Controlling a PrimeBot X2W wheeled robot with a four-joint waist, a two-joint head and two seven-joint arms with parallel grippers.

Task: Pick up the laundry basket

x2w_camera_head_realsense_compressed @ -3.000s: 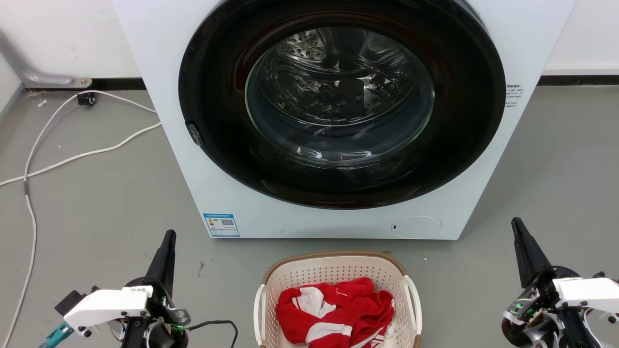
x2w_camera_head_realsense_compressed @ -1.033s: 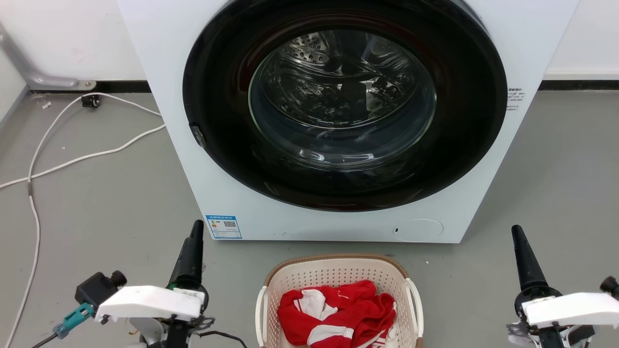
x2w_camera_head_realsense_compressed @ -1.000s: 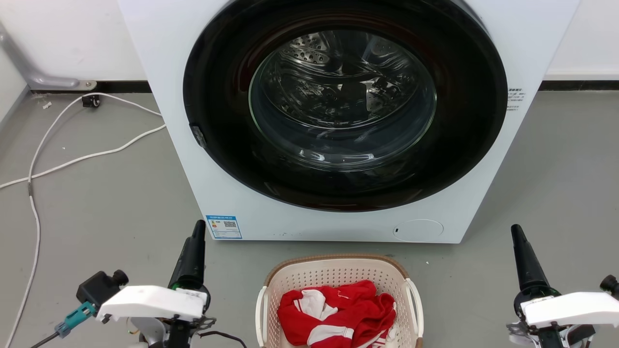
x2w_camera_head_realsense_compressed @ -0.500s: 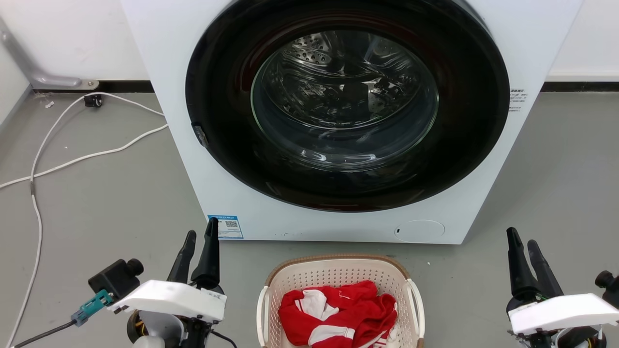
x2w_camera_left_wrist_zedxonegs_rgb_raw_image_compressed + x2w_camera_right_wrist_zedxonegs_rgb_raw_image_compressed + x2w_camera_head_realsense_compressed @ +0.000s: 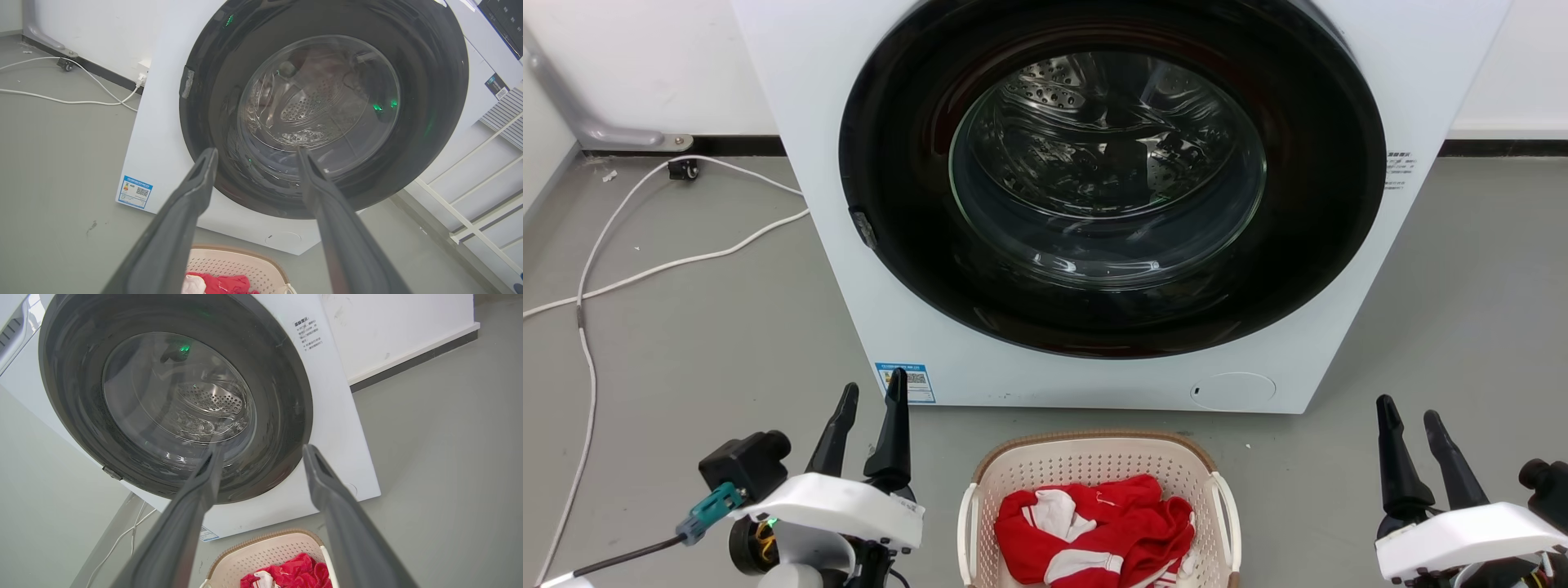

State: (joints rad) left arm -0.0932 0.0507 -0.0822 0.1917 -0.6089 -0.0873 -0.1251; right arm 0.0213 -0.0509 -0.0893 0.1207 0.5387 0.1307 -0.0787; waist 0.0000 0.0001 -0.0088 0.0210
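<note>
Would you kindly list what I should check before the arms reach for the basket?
1. Left tool open: ok.
2. Right tool open: ok.
3. Basket upright on the floor, between the tools: ok.
4. Left handle and right handle uncovered: ok.
5. Red cloth wholly inside the basket: cannot tell, the near edge is cut off.
6. Tools at the handles: not ok, both are apart from the basket.
</note>
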